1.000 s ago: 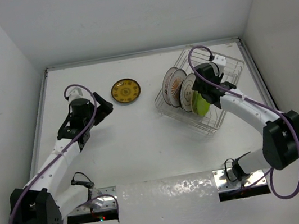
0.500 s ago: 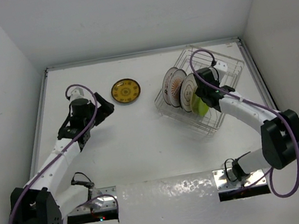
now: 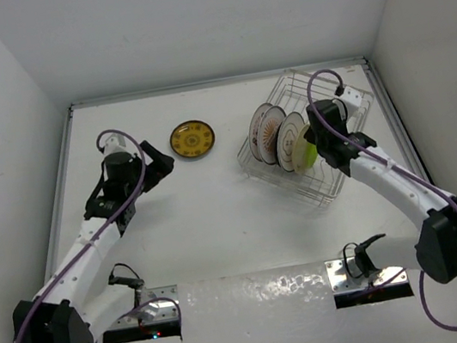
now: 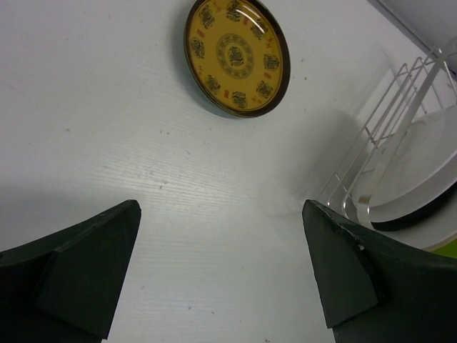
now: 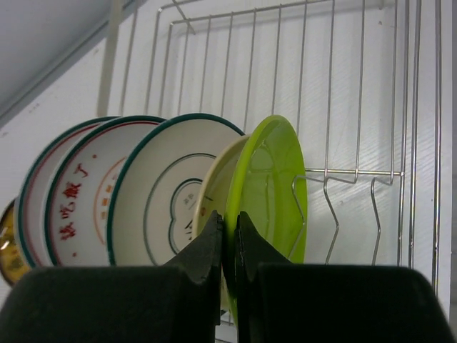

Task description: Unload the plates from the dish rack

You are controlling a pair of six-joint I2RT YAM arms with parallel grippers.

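The wire dish rack (image 3: 353, 110) stands at the back right, with several plates upright in it. In the right wrist view a lime green plate (image 5: 277, 175) stands rightmost, beside a cream one (image 5: 213, 187) and white patterned ones (image 5: 168, 196). My right gripper (image 5: 229, 223) is shut on the lime green plate's near rim, one finger on each face. From above, that gripper (image 3: 320, 145) sits over the rack's middle. My left gripper (image 4: 221, 268) hangs open over bare table, short of a yellow patterned plate (image 4: 237, 56) lying flat.
The yellow plate (image 3: 192, 138) lies on the table left of the rack. Rack wires (image 5: 357, 93) rise behind and to the right of the lime green plate. White walls close in the table on three sides.
My right jaws have closed onto the lime green plate's rim, and the right wrist has shifted slightly right and back. The left arm has hardly moved.
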